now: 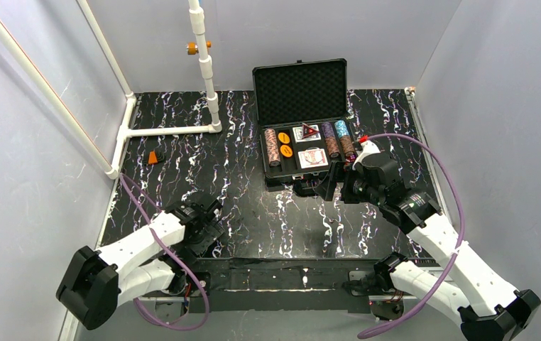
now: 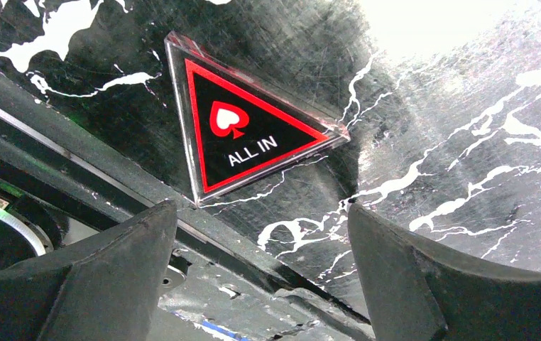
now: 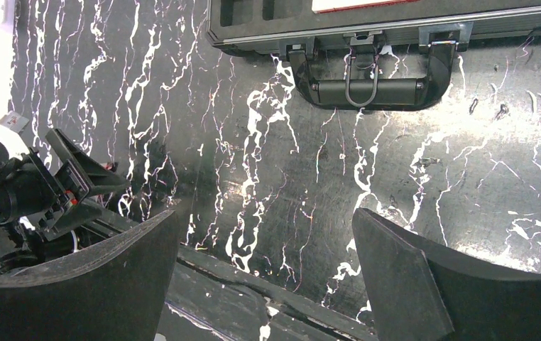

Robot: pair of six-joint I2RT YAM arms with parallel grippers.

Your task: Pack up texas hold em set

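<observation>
The black case (image 1: 268,170) of the texas hold em set lies open at the back of the table, its ribbed lid (image 1: 300,91) upright. Inside are chip stacks (image 1: 272,147), two orange discs (image 1: 285,144), two card decks (image 1: 313,157) and a red-black triangle (image 1: 310,131). Another red-black "ALL IN" triangle (image 2: 243,135) lies flat on the table just ahead of my left gripper (image 2: 259,209), which is open and empty. In the top view the left gripper (image 1: 209,226) hangs near the front left. My right gripper (image 1: 335,186) is open and empty in front of the case handle (image 3: 367,85).
A small orange block with a black part (image 1: 156,157) lies at the left by the white pipe frame (image 1: 172,130). The left arm (image 3: 33,192) shows at the right wrist view's left edge. A metal rail (image 2: 253,298) runs along the table's near edge.
</observation>
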